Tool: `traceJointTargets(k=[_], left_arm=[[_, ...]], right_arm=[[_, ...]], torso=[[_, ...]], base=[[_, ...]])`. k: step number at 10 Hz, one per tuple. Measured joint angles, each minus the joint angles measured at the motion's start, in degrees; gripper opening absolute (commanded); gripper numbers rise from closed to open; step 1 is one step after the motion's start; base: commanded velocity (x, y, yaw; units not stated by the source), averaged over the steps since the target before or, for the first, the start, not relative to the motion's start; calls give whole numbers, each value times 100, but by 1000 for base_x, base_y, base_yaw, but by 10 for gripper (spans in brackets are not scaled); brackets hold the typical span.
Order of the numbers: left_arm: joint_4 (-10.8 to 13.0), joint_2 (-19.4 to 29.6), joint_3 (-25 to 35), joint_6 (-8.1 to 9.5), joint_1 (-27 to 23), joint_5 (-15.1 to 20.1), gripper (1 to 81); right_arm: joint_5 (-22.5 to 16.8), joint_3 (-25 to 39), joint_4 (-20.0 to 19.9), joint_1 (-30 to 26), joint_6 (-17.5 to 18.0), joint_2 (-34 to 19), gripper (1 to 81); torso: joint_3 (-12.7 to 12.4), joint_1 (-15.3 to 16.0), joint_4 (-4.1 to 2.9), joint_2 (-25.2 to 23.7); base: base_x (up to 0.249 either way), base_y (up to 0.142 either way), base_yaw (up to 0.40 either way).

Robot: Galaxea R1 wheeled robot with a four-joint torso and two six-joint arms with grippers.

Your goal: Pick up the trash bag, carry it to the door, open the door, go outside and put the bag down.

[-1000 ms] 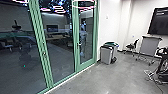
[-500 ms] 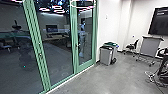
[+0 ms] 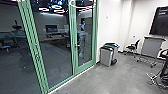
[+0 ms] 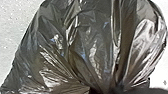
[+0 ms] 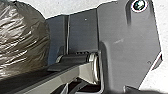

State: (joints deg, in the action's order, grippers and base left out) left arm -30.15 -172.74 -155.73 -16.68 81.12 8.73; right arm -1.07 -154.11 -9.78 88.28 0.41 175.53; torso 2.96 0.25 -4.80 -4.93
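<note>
Well, the trash bag [image 4: 95,47] is close by my left wrist, its shiny dark plastic drawn into pleats above the floor [image 4: 15,27]. Whether my grippers are clenched or released, I can't tell. Ahead is the green-framed glass door [image 3: 85,66], grey bins [image 3: 105,57] near it. Farther right, marks on the dark screen [image 3: 160,22] are too small to read.

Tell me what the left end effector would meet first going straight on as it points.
Probably the dark trash bag, whose folds lie ahead of the left wrist camera; how near is unclear.
</note>
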Motion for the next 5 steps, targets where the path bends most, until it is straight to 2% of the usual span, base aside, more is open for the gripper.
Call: traceJointTargets(k=[5], left_arm=[[0, 2, 0, 0, 13, 0, 10]], right_arm=[[2, 0, 2, 11, 0, -1, 811]], torso=[[0, 0, 0, 0]], base=[[164, 0, 0]])
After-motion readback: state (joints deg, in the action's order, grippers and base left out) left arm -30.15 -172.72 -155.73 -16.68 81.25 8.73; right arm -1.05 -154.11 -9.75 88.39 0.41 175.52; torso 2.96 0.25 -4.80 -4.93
